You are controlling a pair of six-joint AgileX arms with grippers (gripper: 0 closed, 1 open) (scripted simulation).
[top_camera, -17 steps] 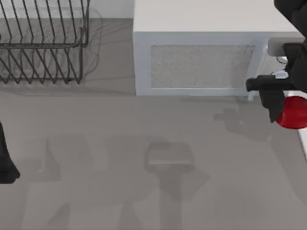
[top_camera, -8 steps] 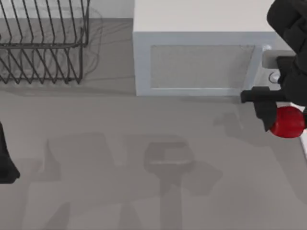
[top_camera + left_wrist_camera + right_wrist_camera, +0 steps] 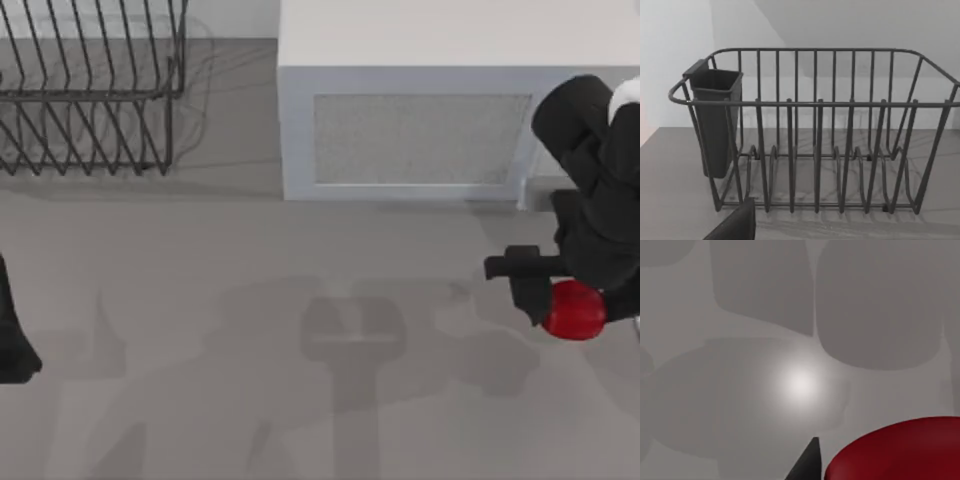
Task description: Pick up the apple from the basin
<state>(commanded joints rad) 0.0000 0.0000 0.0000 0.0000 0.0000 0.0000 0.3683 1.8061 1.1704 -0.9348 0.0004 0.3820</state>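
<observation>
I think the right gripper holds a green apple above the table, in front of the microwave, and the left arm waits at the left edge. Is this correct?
Not quite: the apple is red, not green, as the top view shows. The rest stands: the right gripper holds it above the table, in front of the microwave, and the left arm waits at the left edge.

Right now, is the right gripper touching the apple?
Touching. In the top view the right gripper overlaps the apple, which hangs above the table, no gap showing.

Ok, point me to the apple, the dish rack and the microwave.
apple (image 3: 575, 310): top view, on the middle of its exposed red surface beside the right claw.
dish rack (image 3: 815, 104): left wrist view, on the front top rail.
microwave (image 3: 420, 138): top view, on the speckled door panel.
</observation>
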